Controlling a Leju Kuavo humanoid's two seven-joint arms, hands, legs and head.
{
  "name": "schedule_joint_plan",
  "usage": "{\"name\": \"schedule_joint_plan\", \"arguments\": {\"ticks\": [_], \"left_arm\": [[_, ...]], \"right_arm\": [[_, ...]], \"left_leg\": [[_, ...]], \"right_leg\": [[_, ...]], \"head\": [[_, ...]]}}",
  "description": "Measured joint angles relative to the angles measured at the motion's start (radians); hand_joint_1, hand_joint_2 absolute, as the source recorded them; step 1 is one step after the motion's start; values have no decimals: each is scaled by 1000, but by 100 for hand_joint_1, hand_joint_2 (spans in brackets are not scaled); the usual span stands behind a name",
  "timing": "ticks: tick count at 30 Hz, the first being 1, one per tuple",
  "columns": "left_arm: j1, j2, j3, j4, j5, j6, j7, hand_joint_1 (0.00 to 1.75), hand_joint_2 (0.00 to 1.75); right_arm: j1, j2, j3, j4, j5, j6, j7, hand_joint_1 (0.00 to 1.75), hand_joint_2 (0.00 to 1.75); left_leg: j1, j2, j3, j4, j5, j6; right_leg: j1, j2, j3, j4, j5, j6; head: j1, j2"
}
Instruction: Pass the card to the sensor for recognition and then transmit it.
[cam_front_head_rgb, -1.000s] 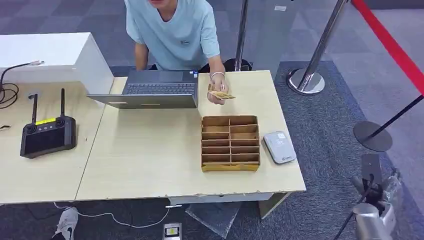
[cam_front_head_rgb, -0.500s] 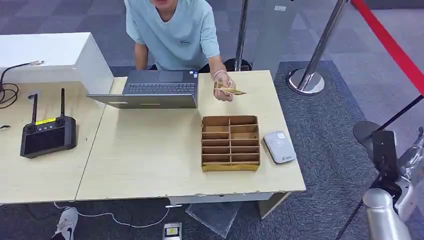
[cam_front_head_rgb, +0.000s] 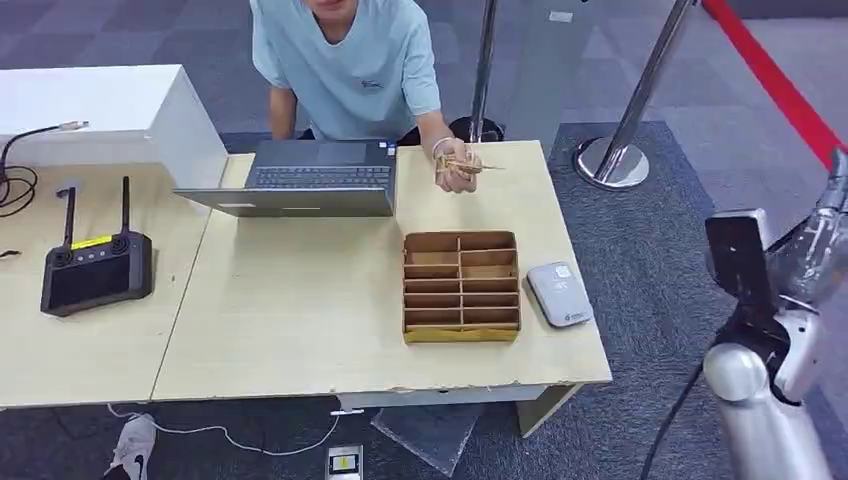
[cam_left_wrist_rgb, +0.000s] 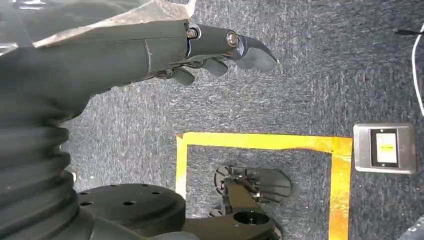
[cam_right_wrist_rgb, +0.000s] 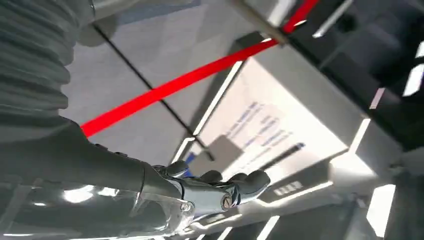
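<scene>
A person behind the table holds a tan card (cam_front_head_rgb: 470, 166) in one hand (cam_front_head_rgb: 455, 174), above the table's far edge. A grey-white sensor pad (cam_front_head_rgb: 559, 293) lies flat near the table's right edge, beside a cardboard divider tray (cam_front_head_rgb: 461, 285). My right hand (cam_front_head_rgb: 812, 252) is raised off the table's right side, well apart from the card; in the right wrist view this hand (cam_right_wrist_rgb: 215, 187) holds nothing, its fingers loosely extended. My left hand (cam_left_wrist_rgb: 220, 50) hangs over the carpet, fingers apart and holding nothing.
An open laptop (cam_front_head_rgb: 310, 178) stands at the back of the table (cam_front_head_rgb: 300, 320). A black remote controller (cam_front_head_rgb: 95, 268) lies on the left table, near a white box (cam_front_head_rgb: 100, 110). Chrome stanchions (cam_front_head_rgb: 612, 160) with a red belt (cam_front_head_rgb: 780, 90) stand to the right.
My right arm has risen along the right edge of the head view. The person's hand has moved the card a little to the right and away from me.
</scene>
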Motion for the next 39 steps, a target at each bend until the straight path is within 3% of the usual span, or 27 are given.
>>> {"name": "schedule_joint_plan", "arguments": {"ticks": [6,15,25,33,39], "left_arm": [[0,2,0,0,-4,-4,0,0,175],[-2,5,0,0,-35,-27,-17,0,175],[-3,11,-1,0,-53,-40,-24,0,175],[-5,10,-3,0,-72,-57,-24,0,175],[-4,10,-4,0,-76,-58,-24,0,175]], "right_arm": [[-20,-32,87,-61,-8,9,3,0,175],[-186,-46,305,-36,-24,164,-28,0,175],[-298,-31,489,85,-45,226,-79,0,175],[-413,23,602,307,-100,237,-174,0,175],[-454,60,659,440,-142,238,-205,0,175]], "left_leg": [[0,0,-1,0,0,0],[0,0,-1,0,1,-1],[1,0,-3,0,1,-1],[1,-1,-4,0,1,-1],[1,-1,-4,0,1,-1]], "right_leg": [[0,0,0,0,0,0],[0,0,0,0,0,0],[1,0,-2,0,0,0],[1,-1,-3,1,0,0],[1,-1,-4,1,0,0]], "head": [[0,0],[0,0],[0,0],[0,0],[0,0]]}}
